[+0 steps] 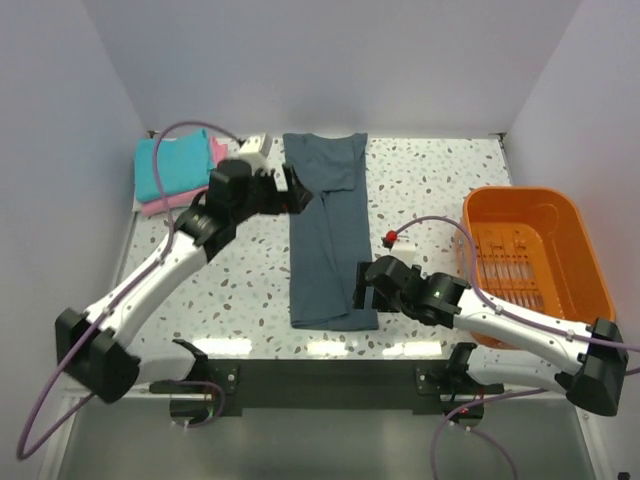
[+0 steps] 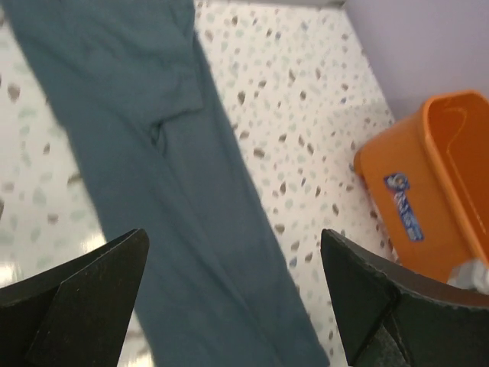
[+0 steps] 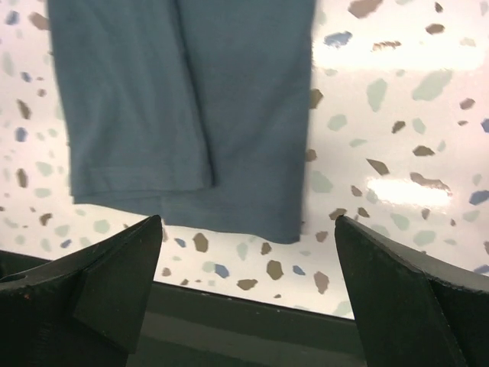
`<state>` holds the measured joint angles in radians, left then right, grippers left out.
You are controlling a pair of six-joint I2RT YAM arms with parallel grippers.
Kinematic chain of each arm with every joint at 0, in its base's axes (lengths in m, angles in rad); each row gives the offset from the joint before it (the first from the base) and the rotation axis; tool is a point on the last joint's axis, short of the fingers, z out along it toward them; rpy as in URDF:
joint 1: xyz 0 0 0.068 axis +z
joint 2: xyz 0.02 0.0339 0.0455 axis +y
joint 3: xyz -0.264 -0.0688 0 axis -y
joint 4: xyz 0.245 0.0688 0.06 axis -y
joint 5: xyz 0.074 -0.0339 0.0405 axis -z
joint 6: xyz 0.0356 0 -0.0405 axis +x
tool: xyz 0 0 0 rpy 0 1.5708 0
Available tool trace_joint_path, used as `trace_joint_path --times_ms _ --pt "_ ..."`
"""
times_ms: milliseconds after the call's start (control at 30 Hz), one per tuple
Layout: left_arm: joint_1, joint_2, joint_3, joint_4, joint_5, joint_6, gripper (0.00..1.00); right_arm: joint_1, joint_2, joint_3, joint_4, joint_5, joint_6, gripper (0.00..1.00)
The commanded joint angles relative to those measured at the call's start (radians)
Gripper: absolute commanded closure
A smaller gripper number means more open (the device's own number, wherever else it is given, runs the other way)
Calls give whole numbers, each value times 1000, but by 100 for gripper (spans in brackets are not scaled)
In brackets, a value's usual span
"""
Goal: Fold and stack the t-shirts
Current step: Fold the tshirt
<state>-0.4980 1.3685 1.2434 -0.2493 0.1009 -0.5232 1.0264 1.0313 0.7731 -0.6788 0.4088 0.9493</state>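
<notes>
From above, a dark slate blue-grey cloth t-shirt (image 1: 325,240) lies folded into a long narrow strip down the middle of the white speckled table (image 1: 430,190), running from the far edge towards the near one. In the far left corner a folded turquoise cloth shirt (image 1: 170,165) sits on a folded pink cloth shirt (image 1: 160,206). A rectangular orange plastic bin (image 1: 520,194) stands at the right. The left gripper (image 1: 298,190) is at the strip's left edge near its far end; the right gripper (image 1: 362,287) is at the right edge near the near hem. Whether either touches the cloth cannot be told here.

The left wrist camera settles what the overhead view leaves unclear: its two black fingers (image 2: 84,298) are spread wide with nothing between them, the strip on the table under them. It also shows a blue label (image 2: 403,205) on the bin's side.

The right wrist camera shows its fingers (image 3: 107,283) likewise released and empty, above the near hem, where one folded layer overlaps another.
</notes>
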Motion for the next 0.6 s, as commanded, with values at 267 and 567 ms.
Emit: trace_joint_path --times_ms 267,567 --pt "-335 -327 -587 -212 -217 -261 0 -68 111 -83 74 -159 5 5" --pt "-445 -132 -544 -236 -297 -268 5 -71 182 -143 191 -217 43 23"
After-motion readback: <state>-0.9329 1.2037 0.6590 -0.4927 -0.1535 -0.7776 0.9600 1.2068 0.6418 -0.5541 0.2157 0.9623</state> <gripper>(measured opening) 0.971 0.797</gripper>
